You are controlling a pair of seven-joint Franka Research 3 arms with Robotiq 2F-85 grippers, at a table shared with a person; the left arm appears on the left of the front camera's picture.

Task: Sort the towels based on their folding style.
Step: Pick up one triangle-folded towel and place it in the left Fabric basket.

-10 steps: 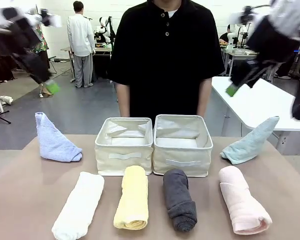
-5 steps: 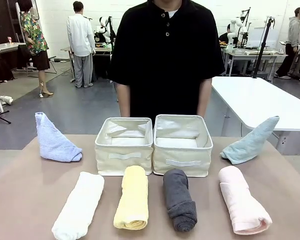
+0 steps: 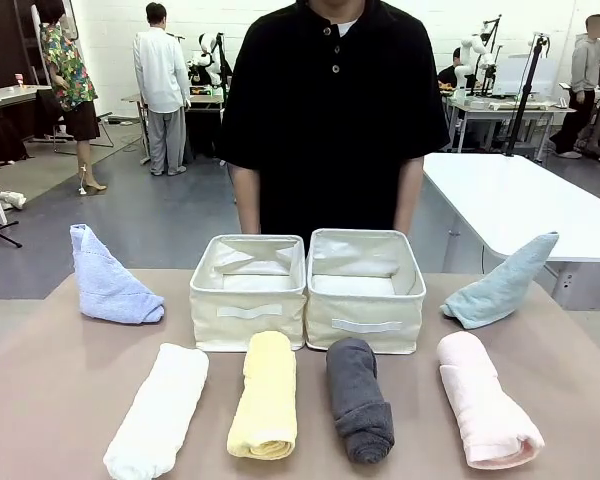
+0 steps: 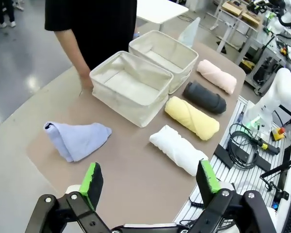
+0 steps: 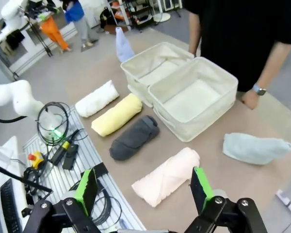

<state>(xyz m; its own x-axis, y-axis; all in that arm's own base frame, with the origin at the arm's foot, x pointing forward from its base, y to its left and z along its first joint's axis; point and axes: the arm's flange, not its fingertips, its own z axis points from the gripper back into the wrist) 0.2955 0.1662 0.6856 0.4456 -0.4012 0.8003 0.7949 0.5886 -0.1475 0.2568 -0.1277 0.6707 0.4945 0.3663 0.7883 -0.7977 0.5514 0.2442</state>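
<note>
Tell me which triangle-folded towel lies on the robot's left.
The blue towel, lying left of the left bin. The other triangle, the teal towel, lies on the opposite side, right of the right bin.

The white towel (image 3: 157, 410), pale yellow towel (image 3: 265, 395) and dark grey towel (image 3: 360, 398) are showing a soft, nubbly terry pile. The left cream bin (image 3: 248, 300) is looking like stiff, matt woven cloth (a canvas-like weave). The brown tabletop (image 3: 60, 380) is lying smooth and matt.
</note>
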